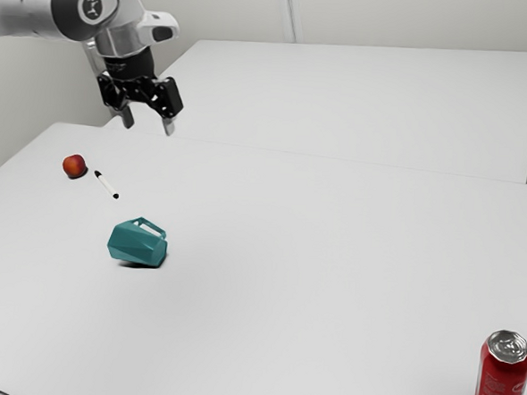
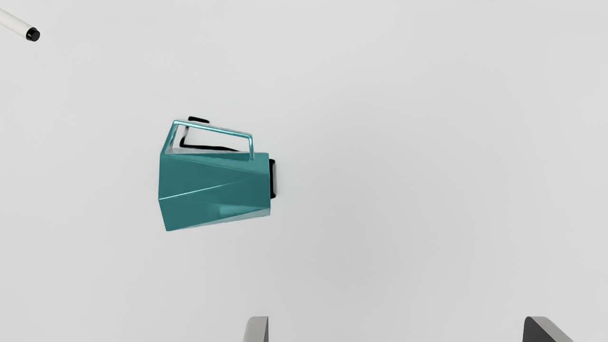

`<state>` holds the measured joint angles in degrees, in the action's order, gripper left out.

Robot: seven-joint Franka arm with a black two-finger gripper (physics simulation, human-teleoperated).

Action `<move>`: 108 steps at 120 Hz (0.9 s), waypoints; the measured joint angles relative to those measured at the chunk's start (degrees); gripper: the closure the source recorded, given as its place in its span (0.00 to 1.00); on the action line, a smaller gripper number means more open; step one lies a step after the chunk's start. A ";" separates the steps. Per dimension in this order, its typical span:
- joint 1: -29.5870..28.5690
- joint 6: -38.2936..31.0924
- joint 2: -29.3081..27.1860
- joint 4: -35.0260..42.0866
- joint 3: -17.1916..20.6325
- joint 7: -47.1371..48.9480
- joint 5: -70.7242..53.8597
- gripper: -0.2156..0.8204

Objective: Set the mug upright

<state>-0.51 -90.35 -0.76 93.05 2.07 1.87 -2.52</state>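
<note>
Since the mug is flopped on its side, below and off to one side of the pincer, its fingers hang wide and empty, I'm guessing so they can shift over, drop, straddle it and tip it up.

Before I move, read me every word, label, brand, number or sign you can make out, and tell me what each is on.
No word or number can be read.
Can: rows of small print on its side, too small to read, plus a pale mark at its edge, only partly in sight.
Arm: a round emblem, a sign with no letters I can make out.
Mug, marker, fruit: none seen.
</note>
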 joint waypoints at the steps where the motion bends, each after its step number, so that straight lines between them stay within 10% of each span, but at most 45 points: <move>1: -0.02 0.00 0.06 -0.03 0.01 0.00 0.00 0.23; 108: -9.24 0.04 3.60 -1.92 0.31 -3.65 2.61 0.23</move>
<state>-9.75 -90.30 2.84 91.13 2.38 -1.78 0.09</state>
